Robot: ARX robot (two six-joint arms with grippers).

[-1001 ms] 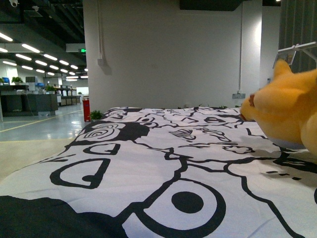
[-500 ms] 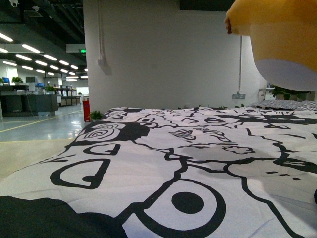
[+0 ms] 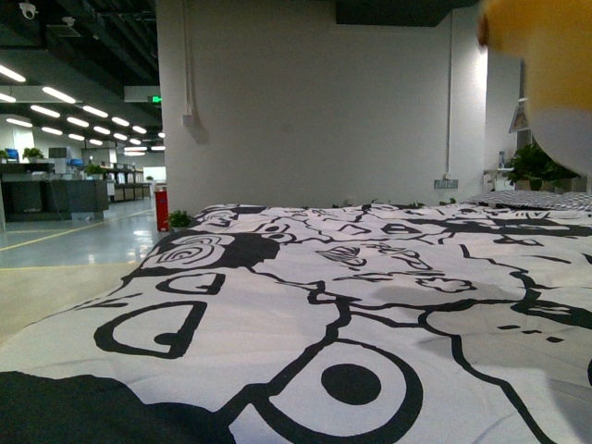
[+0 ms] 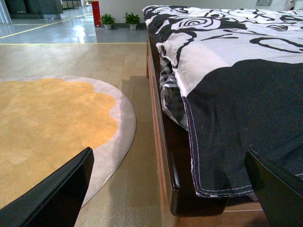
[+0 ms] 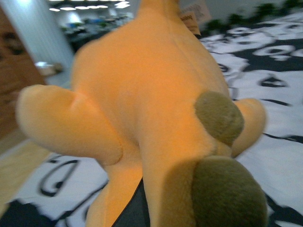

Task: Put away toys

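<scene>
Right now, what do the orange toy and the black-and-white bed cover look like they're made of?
The orange toy: plush fabric over stuffing, matte, fuzzy, judging by its rounded, puffy limbs. The bed cover: printed woven cloth, possibly cotton, matte; folds and a stitched hem show at its edge.

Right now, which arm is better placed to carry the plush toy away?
Right. The plush toy fills its wrist view and hangs above the bedspread at front-view upper right. The left gripper is open, empty, low beside the bed edge.

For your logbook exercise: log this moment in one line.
right gripper: holds plush toy above bedspread | left gripper: open, empty
</scene>
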